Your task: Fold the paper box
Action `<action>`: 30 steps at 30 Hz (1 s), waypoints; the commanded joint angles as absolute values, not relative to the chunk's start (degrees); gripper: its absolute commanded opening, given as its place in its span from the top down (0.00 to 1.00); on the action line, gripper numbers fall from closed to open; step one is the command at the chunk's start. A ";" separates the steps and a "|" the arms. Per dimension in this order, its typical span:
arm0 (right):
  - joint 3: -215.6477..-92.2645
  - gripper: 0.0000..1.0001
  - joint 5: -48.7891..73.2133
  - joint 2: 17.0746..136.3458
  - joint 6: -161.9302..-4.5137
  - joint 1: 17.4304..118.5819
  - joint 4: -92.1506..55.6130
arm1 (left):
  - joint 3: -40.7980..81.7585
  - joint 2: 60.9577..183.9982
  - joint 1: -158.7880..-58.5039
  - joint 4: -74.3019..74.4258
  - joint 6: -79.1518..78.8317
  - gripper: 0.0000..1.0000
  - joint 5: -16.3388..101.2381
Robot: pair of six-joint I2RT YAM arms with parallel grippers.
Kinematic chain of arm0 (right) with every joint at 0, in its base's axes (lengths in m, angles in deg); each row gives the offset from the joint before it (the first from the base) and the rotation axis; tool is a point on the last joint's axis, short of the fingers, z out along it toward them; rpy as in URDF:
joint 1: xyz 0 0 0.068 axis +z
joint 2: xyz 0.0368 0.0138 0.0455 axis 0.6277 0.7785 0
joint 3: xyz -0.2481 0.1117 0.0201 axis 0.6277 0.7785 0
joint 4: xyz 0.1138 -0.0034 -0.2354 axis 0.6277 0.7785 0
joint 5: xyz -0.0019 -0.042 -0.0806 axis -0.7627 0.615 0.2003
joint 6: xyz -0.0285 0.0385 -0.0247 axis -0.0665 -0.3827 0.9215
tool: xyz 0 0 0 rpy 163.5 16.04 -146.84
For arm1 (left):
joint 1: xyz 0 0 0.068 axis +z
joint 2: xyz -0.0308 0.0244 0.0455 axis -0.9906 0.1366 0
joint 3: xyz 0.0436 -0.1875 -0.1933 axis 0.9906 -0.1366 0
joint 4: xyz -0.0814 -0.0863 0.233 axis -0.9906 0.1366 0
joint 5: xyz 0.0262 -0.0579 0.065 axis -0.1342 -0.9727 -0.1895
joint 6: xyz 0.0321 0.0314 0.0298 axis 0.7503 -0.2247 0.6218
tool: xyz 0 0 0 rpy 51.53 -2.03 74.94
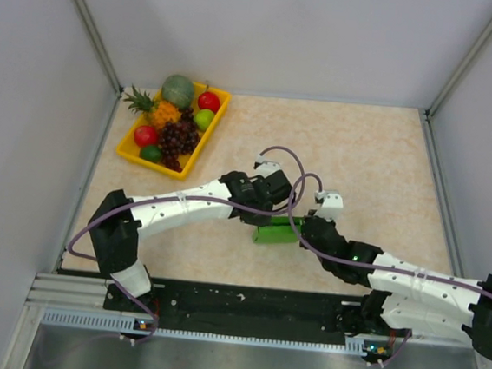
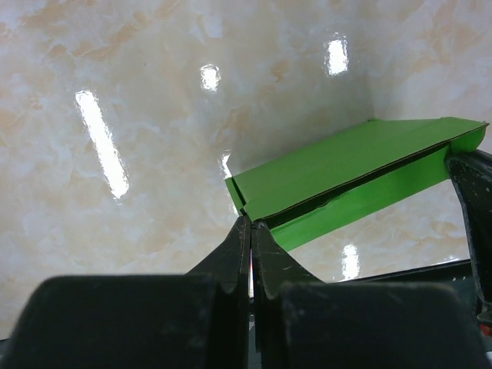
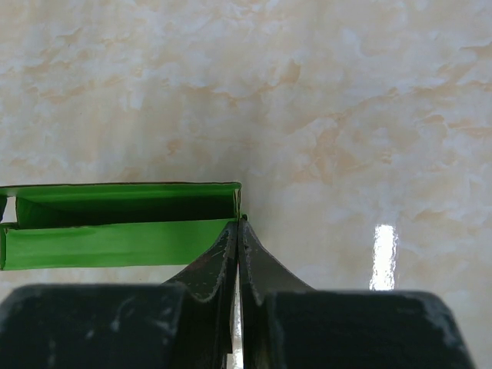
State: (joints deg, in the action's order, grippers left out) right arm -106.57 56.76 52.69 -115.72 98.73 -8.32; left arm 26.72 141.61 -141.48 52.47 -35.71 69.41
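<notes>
The paper box (image 1: 276,234) is a bright green, partly folded flat piece near the table's front middle, between my two grippers. In the left wrist view the paper box (image 2: 346,165) shows a top panel over a lower panel with a dark gap between them. My left gripper (image 2: 251,224) is shut, its tips pinching the box's near corner; in the top view it (image 1: 264,221) is at the box's left end. My right gripper (image 3: 240,222) is shut on the right end edge of the box (image 3: 115,242); in the top view it (image 1: 300,230) is at the box's right end.
A yellow fruit tray (image 1: 214,129) with toy fruit stands at the back left. Grey walls close in the table on the left, back and right. A metal rail (image 1: 242,311) runs along the near edge.
</notes>
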 commanded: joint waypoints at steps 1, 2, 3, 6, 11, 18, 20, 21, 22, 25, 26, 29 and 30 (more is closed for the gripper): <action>-107.85 1.00 55.36 53.46 -116.92 100.23 -6.91 | 26.27 139.62 -141.30 49.01 -40.95 1.00 68.73; -107.85 1.00 55.36 53.55 -116.92 100.23 -7.26 | 26.27 139.88 -141.30 49.27 -42.79 1.00 68.90; -107.85 1.00 55.36 53.64 -116.92 100.40 -7.26 | 26.27 140.58 -141.30 49.62 -43.77 1.00 68.99; -107.85 1.00 55.54 53.55 -116.84 100.49 -7.00 | 25.92 140.68 -141.47 50.15 -44.48 1.00 69.60; -107.94 1.00 55.63 53.63 -116.92 100.49 -7.00 | 22.50 139.53 -142.26 49.98 -47.90 1.00 71.89; -107.85 1.00 55.19 54.69 -117.36 100.49 -7.26 | 19.51 140.24 -144.11 47.96 -50.36 1.00 70.84; -107.50 1.00 54.92 54.52 -117.63 100.40 -7.26 | 18.45 139.71 -144.20 46.21 -49.50 1.00 70.31; -107.33 1.00 54.92 54.43 -117.54 100.49 -7.44 | 18.01 138.58 -144.20 44.72 -49.14 1.00 70.92; -107.15 1.00 55.01 54.17 -117.63 100.49 -7.44 | 17.40 138.22 -144.11 44.18 -48.79 1.00 71.19; -106.36 1.00 54.75 53.38 -117.02 100.49 -8.13 | 16.61 136.72 -144.11 42.43 -46.34 0.95 70.49; -105.92 1.00 54.66 53.11 -116.06 100.49 -8.75 | 15.99 135.68 -144.20 41.38 -45.80 0.91 69.79; -104.08 1.00 54.75 52.32 -114.56 100.49 -10.68 | 13.00 133.48 -144.11 36.54 -43.69 0.82 66.98; -103.64 1.00 54.83 52.06 -114.29 100.49 -10.86 | 12.30 133.12 -144.11 35.92 -43.34 0.80 66.45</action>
State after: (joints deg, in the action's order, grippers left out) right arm -106.07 56.47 52.99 -116.07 99.26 -10.39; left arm 14.88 136.46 -143.36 44.08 -45.22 71.38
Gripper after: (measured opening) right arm 0.003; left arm 0.172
